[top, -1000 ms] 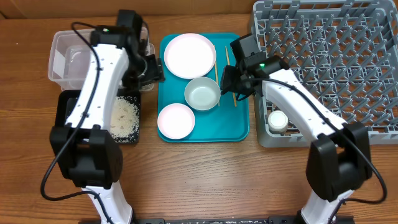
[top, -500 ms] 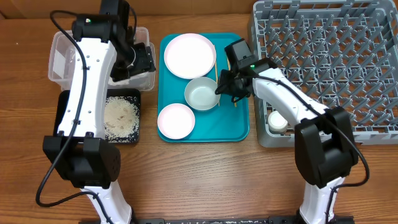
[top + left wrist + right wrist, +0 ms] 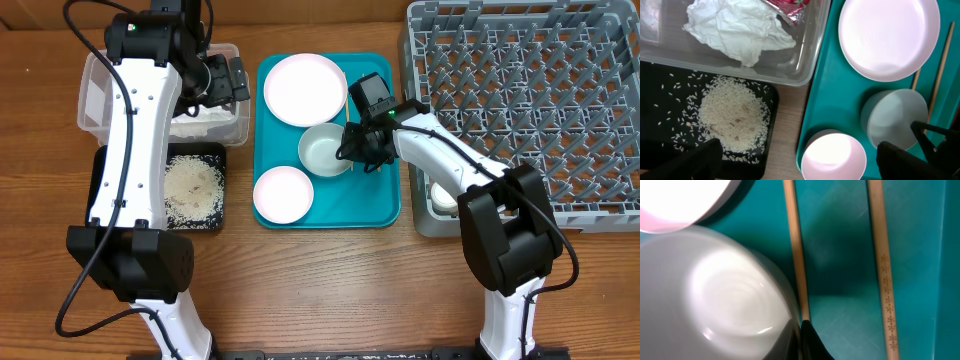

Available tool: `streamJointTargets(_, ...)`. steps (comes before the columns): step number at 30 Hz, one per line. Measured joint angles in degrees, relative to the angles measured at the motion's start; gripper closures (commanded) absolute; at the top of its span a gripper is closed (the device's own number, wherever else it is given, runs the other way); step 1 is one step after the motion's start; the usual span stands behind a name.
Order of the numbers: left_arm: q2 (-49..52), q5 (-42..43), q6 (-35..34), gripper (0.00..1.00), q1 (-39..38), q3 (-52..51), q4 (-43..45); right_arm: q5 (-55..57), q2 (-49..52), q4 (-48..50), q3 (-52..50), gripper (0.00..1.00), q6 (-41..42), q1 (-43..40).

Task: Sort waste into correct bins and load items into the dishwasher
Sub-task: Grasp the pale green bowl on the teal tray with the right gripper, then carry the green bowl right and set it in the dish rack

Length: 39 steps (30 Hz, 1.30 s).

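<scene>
Right wrist view put the chopsticks [image 3: 879,255] front and centre: two thin wooden sticks flat on the teal tray [image 3: 840,280], side by side, a little apart, long axes nearly parallel. Overhead, that axis ran from the bench's [image 3: 320,290] back edge toward its front edge, along the tray's right side, just beside the bowl [image 3: 725,295]. The stick nearer the bowl vanished under the dark tip of the right hand [image 3: 809,341], which sat at the bowl's rim. Only that one wedge showed, clenched on the bowl's rim. Overhead was no help, the right arm covering most of both sticks, and up close the sticks ran out of frame at the top.

Over on the left, the left hand [image 3: 797,150] hung above the tub's right wall, fingers [image 3: 695,160] spread wide, released, holding nothing. The clear tub [image 3: 810,55], toward the back left corner, held the crumpled white napkin [image 3: 740,30] and the red wrapper [image 3: 787,6], the wrapper cut off by the frame's top. The black tray [image 3: 660,100], in front of the tub, held the heap of rice scraps [image 3: 732,117], stray grains scattered round it. On the teal tray sat a large pale plate [image 3: 888,37] at the back, the bowl in the middle and a small pink plate [image 3: 834,157] at the front. The grey dish rack [image 3: 530,100] filled the back right corner, its front left compartment largely hidden under the right arm.
</scene>
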Motion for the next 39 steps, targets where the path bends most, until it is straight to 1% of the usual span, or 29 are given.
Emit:
streamJointTargets(6,0.00,-1.29,0.00,0.00,0.00,0.00,0.07,0.52,0.00,-1.36,0.26,0.96,-0.07,-0.02)
streamJointTargets(9,0.00,-1.42,0.02,0.00,0.00,0.00,0.20,1.33,-0.02,-6.03,2.93,0.96,-0.70,-0.44)
streamJointTargets(11,0.00,-1.53,0.02,0.00,0.00,0.00,0.20,3.56,-0.66,-10.23,6.78,0.96,-1.60,-1.20)
streamJointTargets(15,0.00,-1.73,0.02,0.00,0.00,0.00,0.22,13.42,-5.18,-15.45,16.26,0.96,-2.73,-3.32)
streamJointTargets(18,0.00,-1.75,0.00,0.00,0.00,0.00,0.22,26.14,-10.60,-15.34,21.94,0.96,-3.08,-4.33)
streamJointTargets(20,0.00,-1.75,0.02,0.00,0.00,0.00,0.22,38.51,-14.78,-13.07,24.02,0.96,-3.65,-4.98)
streamJointTargets(23,0.00,-1.75,0.00,0.00,0.00,0.00,0.22,48.28,-16.63,-9.03,24.41,0.96,-5.92,-5.95)
streamJointTargets(25,0.00,-1.75,0.00,0.00,0.00,0.00,0.22,53.02,-15.74,-6.21,24.41,0.96,-8.48,-7.48)
streamJointTargets(30,0.00,-1.75,0.02,0.00,0.00,0.00,0.22,58.14,-8.13,2.56,23.87,0.95,-16.61,-12.09)
streamJointTargets(35,0.00,-1.75,0.02,0.00,0.00,0.00,0.22,59.47,-1.25,11.91,23.02,0.96,-25.31,-15.13)
streamJointTargets(37,0.00,-1.75,0.00,0.00,0.00,0.00,0.22,59.78,0.22,14.16,22.95,0.96,-28.61,-15.47)
streamJointTargets(39,0.00,-1.75,0.02,0.00,0.00,0.00,0.20,60.17,2.25,18.03,22.91,0.96,-34.97,-15.50)
